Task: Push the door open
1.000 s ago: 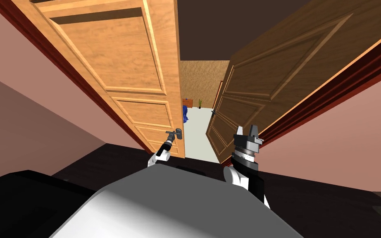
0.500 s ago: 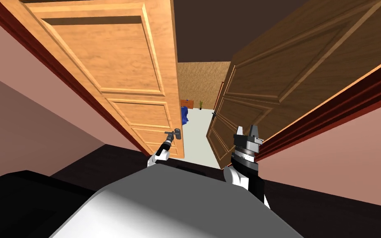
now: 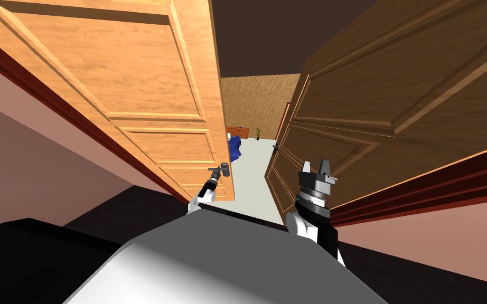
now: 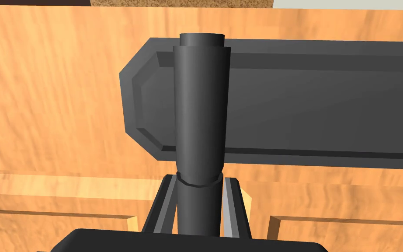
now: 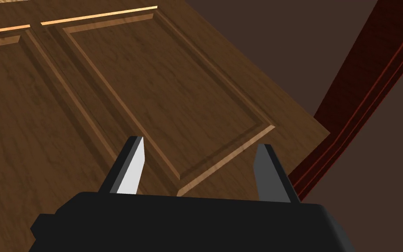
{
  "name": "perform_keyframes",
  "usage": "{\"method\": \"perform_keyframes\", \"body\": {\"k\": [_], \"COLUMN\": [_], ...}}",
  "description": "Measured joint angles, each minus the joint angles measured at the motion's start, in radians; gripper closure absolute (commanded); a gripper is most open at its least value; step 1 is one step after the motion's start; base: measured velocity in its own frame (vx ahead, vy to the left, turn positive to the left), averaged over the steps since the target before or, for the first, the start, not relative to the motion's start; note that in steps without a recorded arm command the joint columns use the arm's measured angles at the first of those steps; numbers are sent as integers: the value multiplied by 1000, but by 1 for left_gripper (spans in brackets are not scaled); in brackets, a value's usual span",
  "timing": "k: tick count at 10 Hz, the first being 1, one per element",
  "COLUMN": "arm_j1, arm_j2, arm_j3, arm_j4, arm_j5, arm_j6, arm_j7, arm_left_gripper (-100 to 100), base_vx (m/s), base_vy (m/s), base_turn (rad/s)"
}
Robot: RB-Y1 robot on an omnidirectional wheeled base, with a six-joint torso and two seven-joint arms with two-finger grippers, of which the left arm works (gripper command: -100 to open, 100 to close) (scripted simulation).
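Observation:
A light orange panelled door (image 3: 147, 105) stands partly open on my left, and a darker brown door leaf (image 3: 374, 95) stands ajar on my right. My left gripper (image 3: 217, 174) is shut on the light door's dark grey lever handle (image 4: 200, 109). Its fingers (image 4: 231, 201) press the lever's sides in front of a dark backplate (image 4: 305, 100). My right gripper (image 3: 315, 166) is open with nothing in it. It is held up close to the brown door's lower panels (image 5: 109, 87) without touching them.
A dark red door frame (image 3: 448, 184) runs along both doors, with pink walls outside it. Through the gap I see a pale floor (image 3: 250, 169), a blue object (image 3: 234, 148), an orange cabinet (image 3: 235, 131), a small plant (image 3: 258, 132) and a tan back wall.
I have moved forward, so both doors loom larger. The light door's free edge has swung a little away from me. My left gripper has stayed on the handle.

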Motion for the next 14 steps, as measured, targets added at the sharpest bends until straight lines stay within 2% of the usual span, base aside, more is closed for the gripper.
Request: {"method": "perform_keyframes", "body": {"k": [2,3,4,5,7,8,9,10,12,13,14], "arm_j1": [-2,-12,-7,-16,-24,-37,-31,-35,-46,-58,-55], "arm_j2": [-8,-9,-11,-9,-18,-19,-24,-16,-12,-16,-20], "arm_j3": [25,36,47,58,80,91,102,113,134,148,160], "arm_j4": [0,15,6,20,25,43,36,48,60,72,71], "arm_j5": [0,1,1,3,1,2,2,5,8,8,8], "arm_j6": [10,8,16,13,15,12,15,14,18,20,19], "arm_j7": [-7,-7,-9,-8,-15,-17,-20,-15,-12,-16,-19], "arm_left_gripper": [100,100,100,100,100,100,100,100,100,100,100], "base_vx": [154,134,149,134,108,122,150,145,124,184,181], "base_vy": [-64,-52,-63,-53,-51,-64,-63,-62,-50,-80,-83], "base_turn": [79,47,56,67,63,58,84,58,51,70,94]}}
